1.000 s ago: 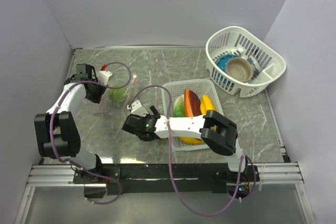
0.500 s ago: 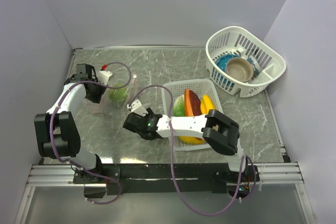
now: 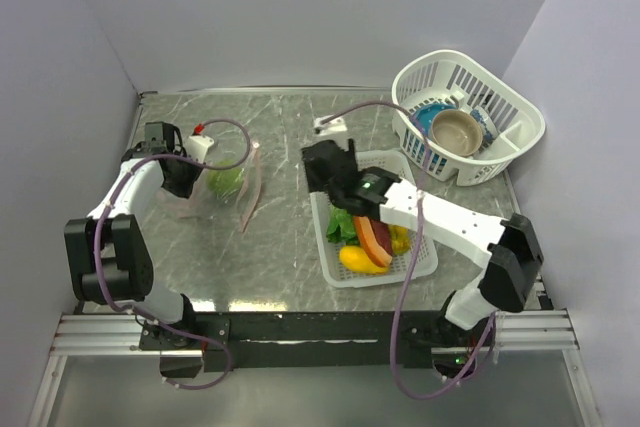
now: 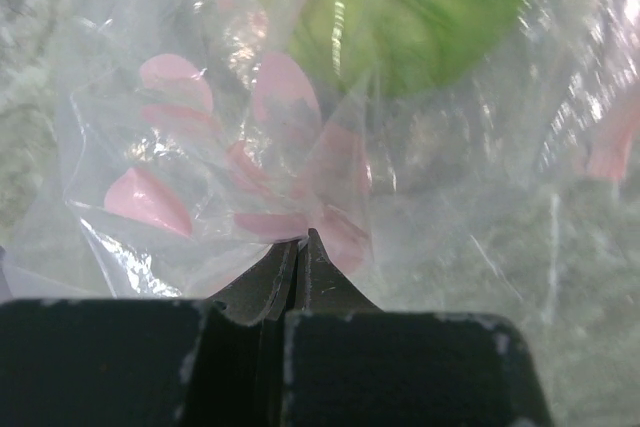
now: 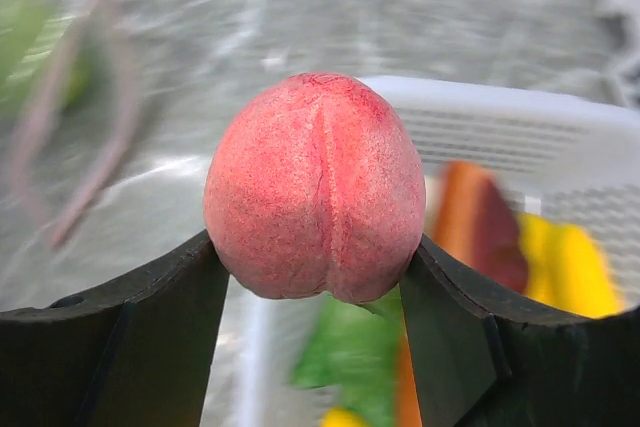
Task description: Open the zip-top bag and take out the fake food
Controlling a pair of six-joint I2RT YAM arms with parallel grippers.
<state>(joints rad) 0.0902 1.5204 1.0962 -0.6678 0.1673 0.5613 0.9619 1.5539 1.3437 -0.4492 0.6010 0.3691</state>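
Note:
The clear zip-top bag (image 3: 235,187) lies at the left of the table, its pinkish zip strip (image 3: 250,192) facing right, with a green piece (image 3: 224,181) still inside. My left gripper (image 4: 300,244) is shut on the bag's plastic (image 4: 450,197), just left of the green piece (image 4: 420,17). My right gripper (image 5: 315,247) is shut on a pink-red round fruit (image 5: 315,187) and hovers over the far left corner of the white tray (image 3: 425,265). Lettuce (image 3: 343,225), an orange and dark red slice (image 3: 372,237) and a yellow banana (image 3: 362,260) lie in the tray.
A white perforated basket (image 3: 500,152) stands at the back right, holding a blue bowl (image 3: 428,117) and a tan bowl (image 3: 457,132). Grey walls close in the table at left, back and right. The right arm's cable (image 3: 365,110) arcs over the table's middle.
My right gripper has left the bag's mouth and swung right and back over the tray, now closed round the pink-red fruit. The left gripper has held still on the bag.

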